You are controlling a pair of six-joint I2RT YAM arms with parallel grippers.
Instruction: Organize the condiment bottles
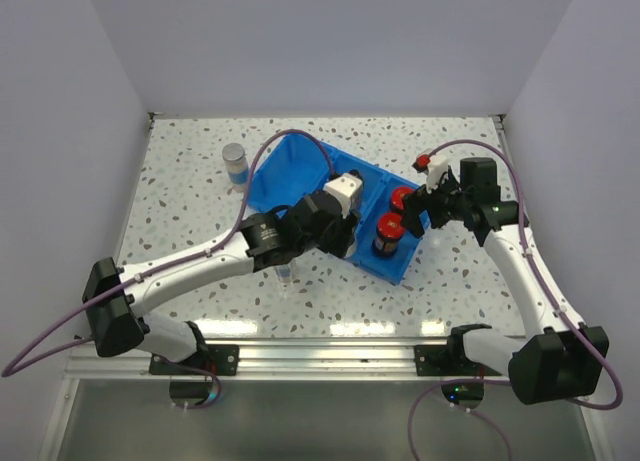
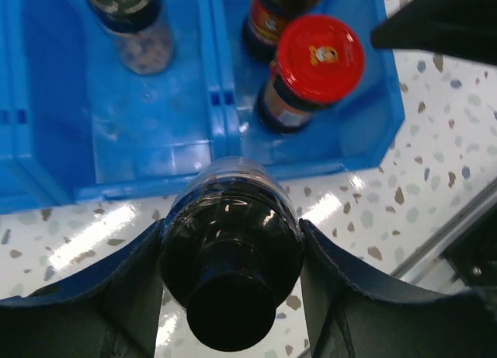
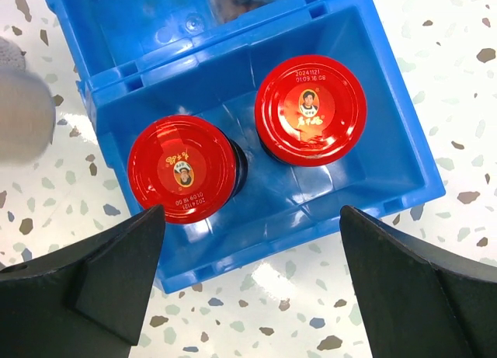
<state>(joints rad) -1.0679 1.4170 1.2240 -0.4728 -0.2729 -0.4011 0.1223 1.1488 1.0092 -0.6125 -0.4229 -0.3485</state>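
Observation:
My left gripper [image 2: 231, 232] is shut on a clear jar with a black shaker top [image 2: 231, 257], held over the table just off the near edge of the blue bin [image 2: 147, 140]. From above, this gripper [image 1: 338, 239] sits at the bin's front edge and hides the jar. A second shaker jar [image 2: 130, 20] stands in the middle compartment. Two dark jars with red caps [image 3: 182, 168] [image 3: 311, 109] stand in the right compartment. My right gripper [image 3: 252, 272] hangs open above that compartment's outer edge, holding nothing. A silver-lidded jar [image 1: 234, 162] stands on the table left of the bin.
The blue bin [image 1: 275, 176] lies diagonally mid-table on the speckled top. A small clear object [image 1: 285, 274] shows under the left forearm. White walls close in the left, back and right sides. A metal rail [image 1: 320, 353] runs along the near edge.

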